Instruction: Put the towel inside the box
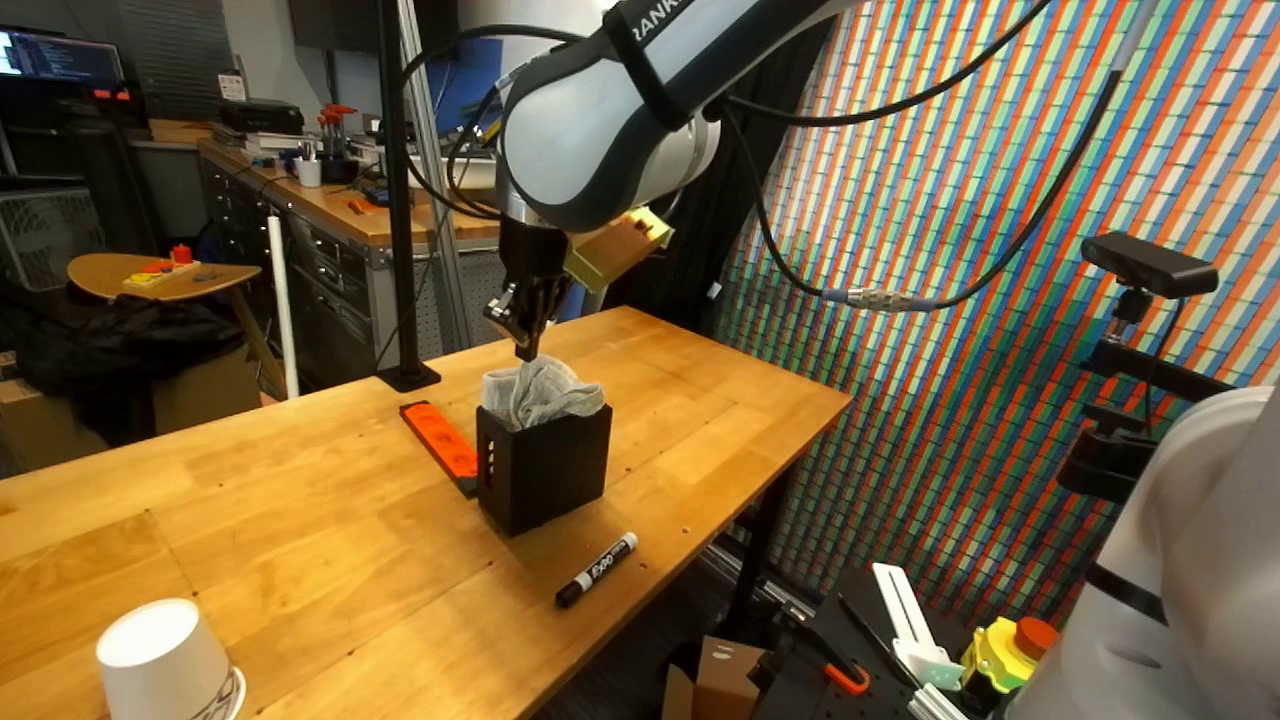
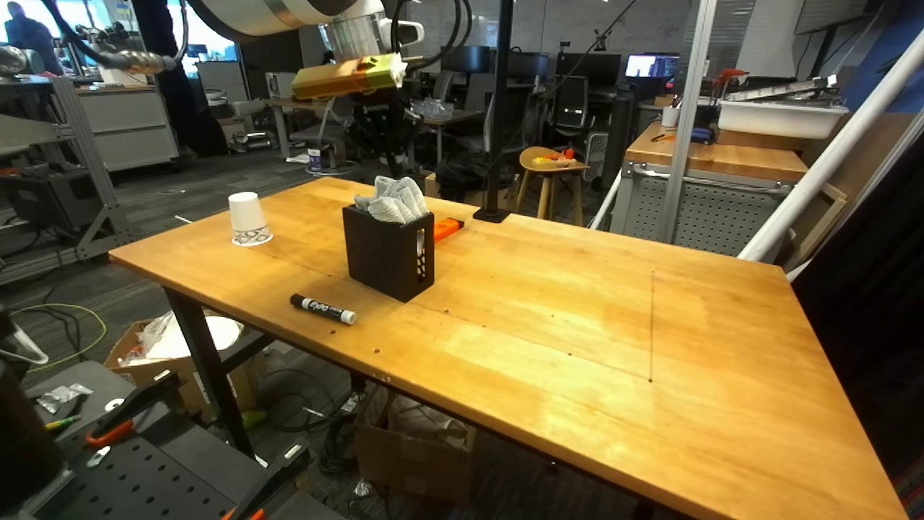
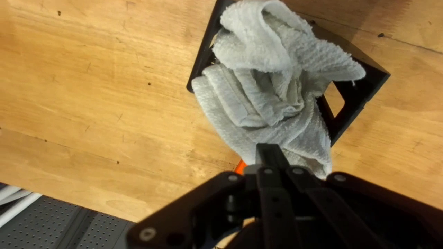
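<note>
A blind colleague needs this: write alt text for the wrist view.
A crumpled pale towel bulges from a black box on a wooden table. The gripper, shut, shows at the bottom, its tips overlapping the towel.

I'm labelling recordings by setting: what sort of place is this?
Probably a robotics lab or workshop, given the white and black jointed robot arm, the yellow housing with a round red button, and the wooden-topped workbench with a grey perforated side.

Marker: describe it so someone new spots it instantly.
Find the wooden table, then the black box standing on it with a towel poking out. The marker lies near the box, close to the table's edge. Unlike the box or the orange strip, it's pen-shaped, with EXPO lettering, one black end and one white.
</note>
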### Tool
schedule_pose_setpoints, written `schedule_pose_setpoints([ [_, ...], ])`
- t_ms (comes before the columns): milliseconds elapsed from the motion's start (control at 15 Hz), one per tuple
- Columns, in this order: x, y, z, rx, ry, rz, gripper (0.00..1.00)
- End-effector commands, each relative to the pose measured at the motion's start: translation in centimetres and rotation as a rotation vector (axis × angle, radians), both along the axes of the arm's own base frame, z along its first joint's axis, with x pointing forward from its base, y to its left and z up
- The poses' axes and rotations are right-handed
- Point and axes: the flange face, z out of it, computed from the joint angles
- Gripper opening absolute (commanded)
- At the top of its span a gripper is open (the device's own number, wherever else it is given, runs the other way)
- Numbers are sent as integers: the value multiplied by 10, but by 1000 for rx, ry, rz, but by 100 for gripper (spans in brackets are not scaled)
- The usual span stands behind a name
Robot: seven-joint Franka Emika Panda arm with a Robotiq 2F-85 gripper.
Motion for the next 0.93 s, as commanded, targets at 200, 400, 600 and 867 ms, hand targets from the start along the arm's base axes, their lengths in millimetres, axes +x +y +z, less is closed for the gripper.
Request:
schedule_pose_setpoints([
  [200, 24, 1, 22, 5, -96, 12, 2],
  [400, 28, 2, 14, 10, -87, 15, 3],
  [600, 28, -1, -3, 8, -60, 14, 2],
  [867, 28, -9, -17, 10, -33, -2, 2],
])
